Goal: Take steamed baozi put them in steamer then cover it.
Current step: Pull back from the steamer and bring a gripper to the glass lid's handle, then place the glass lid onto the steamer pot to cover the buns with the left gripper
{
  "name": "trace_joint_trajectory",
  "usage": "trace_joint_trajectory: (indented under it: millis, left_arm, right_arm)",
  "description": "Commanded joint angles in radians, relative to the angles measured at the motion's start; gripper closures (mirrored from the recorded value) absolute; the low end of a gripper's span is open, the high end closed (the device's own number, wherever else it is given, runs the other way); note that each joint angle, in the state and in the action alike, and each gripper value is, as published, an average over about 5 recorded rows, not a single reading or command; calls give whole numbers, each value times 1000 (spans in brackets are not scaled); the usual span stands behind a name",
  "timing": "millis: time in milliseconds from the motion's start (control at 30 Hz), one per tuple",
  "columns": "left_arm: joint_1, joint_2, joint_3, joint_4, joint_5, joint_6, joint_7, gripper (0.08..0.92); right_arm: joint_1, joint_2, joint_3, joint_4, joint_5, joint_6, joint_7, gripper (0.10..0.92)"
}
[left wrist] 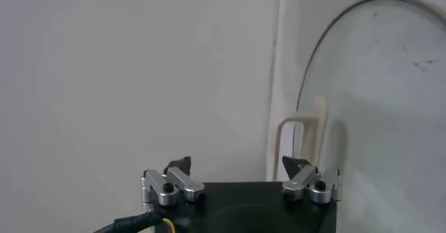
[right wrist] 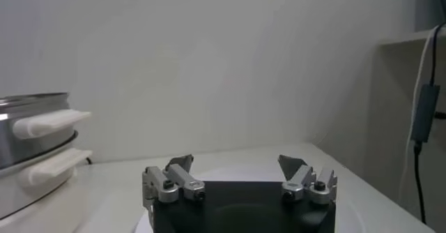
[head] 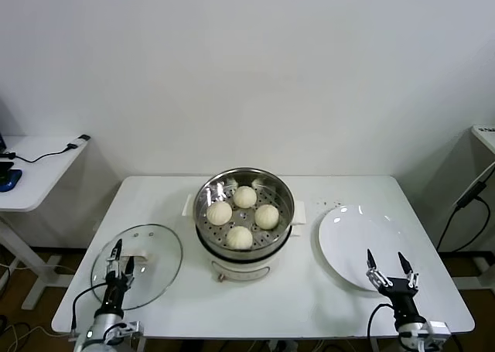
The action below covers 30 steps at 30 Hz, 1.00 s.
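Note:
The steamer (head: 203,213) stands uncovered at the table's middle, a shiny steel pot with white side handles. Several cream-white baozi (head: 245,196) lie in its perforated basket. The round glass lid (head: 155,278) lies flat on the table to the left of the steamer. My left gripper (head: 118,259) is open and empty, low over the lid's near-left part; the lid (left wrist: 376,116) and its pale handle (left wrist: 301,126) show in the left wrist view past the gripper (left wrist: 237,166). My right gripper (head: 390,265) is open and empty over the plate's front edge. The right wrist view shows the gripper (right wrist: 235,163) and the steamer (right wrist: 28,137).
A flat white plate (head: 352,240) with nothing on it lies right of the steamer. A side desk (head: 35,166) with cables stands far left. A cable hangs at a shelf on the right (head: 468,197). The table's front edge (head: 263,333) is close to both grippers.

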<state>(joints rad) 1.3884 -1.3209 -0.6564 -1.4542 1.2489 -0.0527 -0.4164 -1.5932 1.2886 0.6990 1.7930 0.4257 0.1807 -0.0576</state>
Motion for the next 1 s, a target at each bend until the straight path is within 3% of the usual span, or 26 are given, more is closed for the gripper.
trace_joint_trajectory:
  millis: [33, 200, 633, 867, 1000]
  left_arm:
    - [-67, -4, 7, 95, 87, 23, -17, 181]
    - [-61, -2, 4, 135, 126, 25, -36, 268]
    - [-69, -4, -3, 160, 130, 26, -63, 649]
    - [-35, 28, -8, 23, 29, 18, -9, 838]
    - [-6, 64, -21, -122, -70, 33, 61, 866]
  right_arm:
    - [-11, 6, 6, 20, -1, 3, 1, 203]
    - [-13, 11, 7, 28, -3, 4, -2, 203]
    - [-14, 22, -10, 42, -18, 0, -3, 203]
    - [-14, 28, -12, 49, -27, 0, -5, 203]
    - [-15, 30, -14, 51, -31, 1, -6, 203]
